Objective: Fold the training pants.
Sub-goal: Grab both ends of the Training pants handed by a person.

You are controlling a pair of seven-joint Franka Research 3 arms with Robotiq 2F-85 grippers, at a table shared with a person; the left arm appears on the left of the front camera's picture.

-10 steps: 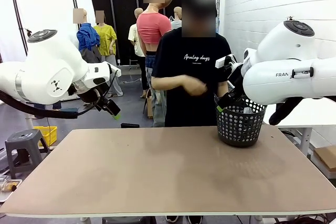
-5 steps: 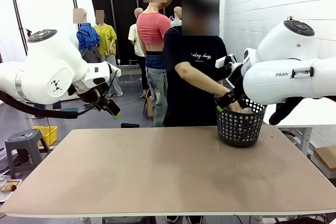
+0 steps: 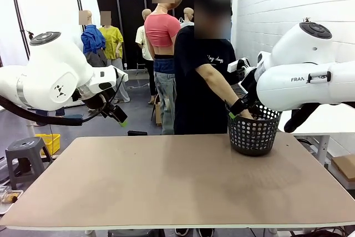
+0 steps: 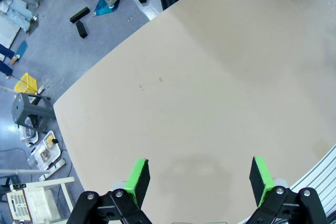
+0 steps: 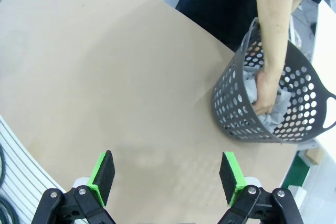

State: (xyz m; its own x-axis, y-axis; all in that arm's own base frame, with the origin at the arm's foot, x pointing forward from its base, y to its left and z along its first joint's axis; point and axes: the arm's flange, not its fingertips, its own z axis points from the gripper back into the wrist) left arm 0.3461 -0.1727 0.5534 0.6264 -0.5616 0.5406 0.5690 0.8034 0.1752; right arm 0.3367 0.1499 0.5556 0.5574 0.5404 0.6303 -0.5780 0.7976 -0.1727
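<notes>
The training pants [image 5: 284, 99] lie bunched as light grey cloth inside the black mesh basket [image 5: 234, 109]. That basket [image 3: 254, 135] stands at the far right of the table, and the person's hand [image 5: 264, 97] reaches down into it onto the cloth. My right gripper [image 3: 237, 107] hangs open just left of the basket's rim; in its wrist view its green pads [image 5: 103, 174] stand wide apart above bare tabletop. My left gripper [image 3: 118, 116] hovers open above the left part of the table, holding nothing, and its pads [image 4: 139, 178] are also spread wide.
The brown table [image 3: 166, 181] stretches bare between both arms. The person [image 3: 202, 81] stands at its far side, leaning toward the basket. A grey stool [image 3: 25, 154] and a yellow crate [image 3: 51, 141] sit on the floor at the left.
The person has turned toward the basket and put a hand down inside it onto the grey cloth. Neither arm has moved.
</notes>
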